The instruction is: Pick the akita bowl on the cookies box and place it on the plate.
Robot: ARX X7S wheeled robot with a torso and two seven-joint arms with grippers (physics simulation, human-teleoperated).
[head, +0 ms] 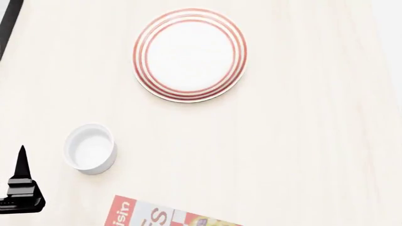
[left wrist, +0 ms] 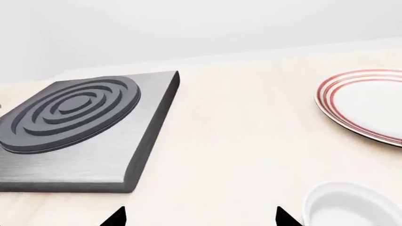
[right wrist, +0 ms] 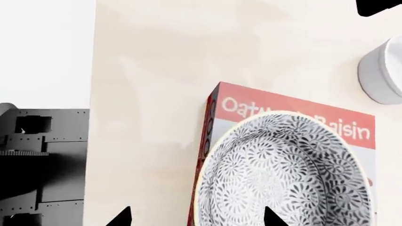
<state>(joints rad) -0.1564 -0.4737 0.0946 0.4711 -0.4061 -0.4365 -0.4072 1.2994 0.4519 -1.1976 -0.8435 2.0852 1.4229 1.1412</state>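
Note:
In the right wrist view the akita bowl (right wrist: pixel 283 174), speckled dark grey and white, sits upright on the red-and-white cookies box (right wrist: pixel 285 117). My right gripper (right wrist: pixel 196 217) is open just above them. One fingertip is over the bowl and the other over bare table, so the bowl's near rim and the box edge lie between them. The plate (head: pixel 189 54), white with red rings, lies further back on the table and holds nothing. My left gripper (left wrist: pixel 199 219) is open over bare table. Only a corner of the cookies box (head: pixel 157 216) shows in the head view, and the bowl is out of that view.
A small plain white cup (head: pixel 91 148) stands between the plate and the box, close to my left gripper's black finger (head: pixel 22 162). A grey burner slab (left wrist: pixel 82 127) lies at the far left. The table edge (right wrist: pixel 94 94) and my grey base (right wrist: pixel 37 160) are beside the box.

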